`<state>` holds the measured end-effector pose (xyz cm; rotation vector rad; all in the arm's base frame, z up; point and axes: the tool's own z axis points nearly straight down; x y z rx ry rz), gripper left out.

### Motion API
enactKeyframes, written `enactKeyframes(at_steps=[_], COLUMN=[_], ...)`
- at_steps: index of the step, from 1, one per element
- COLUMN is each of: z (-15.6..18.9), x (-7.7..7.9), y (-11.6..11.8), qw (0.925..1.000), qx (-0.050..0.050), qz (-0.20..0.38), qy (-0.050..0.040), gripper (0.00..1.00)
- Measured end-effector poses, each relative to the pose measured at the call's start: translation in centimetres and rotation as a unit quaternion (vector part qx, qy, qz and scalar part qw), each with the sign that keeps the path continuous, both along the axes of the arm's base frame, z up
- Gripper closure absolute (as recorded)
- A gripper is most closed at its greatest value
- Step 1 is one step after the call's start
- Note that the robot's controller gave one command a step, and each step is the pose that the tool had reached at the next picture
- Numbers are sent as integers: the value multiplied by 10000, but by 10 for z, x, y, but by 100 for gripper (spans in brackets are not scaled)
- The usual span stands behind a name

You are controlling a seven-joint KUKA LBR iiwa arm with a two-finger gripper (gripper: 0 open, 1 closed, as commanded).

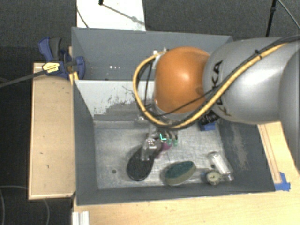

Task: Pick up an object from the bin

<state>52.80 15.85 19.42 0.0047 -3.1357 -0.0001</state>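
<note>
Orange wrist cover [180,78] above black oval [138,167], perhaps a brush.

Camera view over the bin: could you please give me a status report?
Gripper down at upper end of flat black oval object, front middle of bin. Small purple-and-green item close beside it. Dark green oval pad further right, apart.

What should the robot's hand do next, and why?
Probably lower a little more onto the black oval thing. The gripper is right at that thing's upper end, and the thing lies flat on the floor of the bin, not yet lifted. The green oval pad and the silver cylinder lie farther right, so the black one looks like the nearest pick.
</note>
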Motion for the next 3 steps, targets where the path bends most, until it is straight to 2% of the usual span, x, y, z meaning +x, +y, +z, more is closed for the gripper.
enactKeyframes(at_steps=[1,2,3], z=[-124,-120,41], x=[-34,-31,-24], y=[-29,-28,-22], qw=[9924,9927,9914], qx=[6,13,11], qz=[1234,1203,1308], qy=[-46,-82,-78], gripper=[0,100,100])
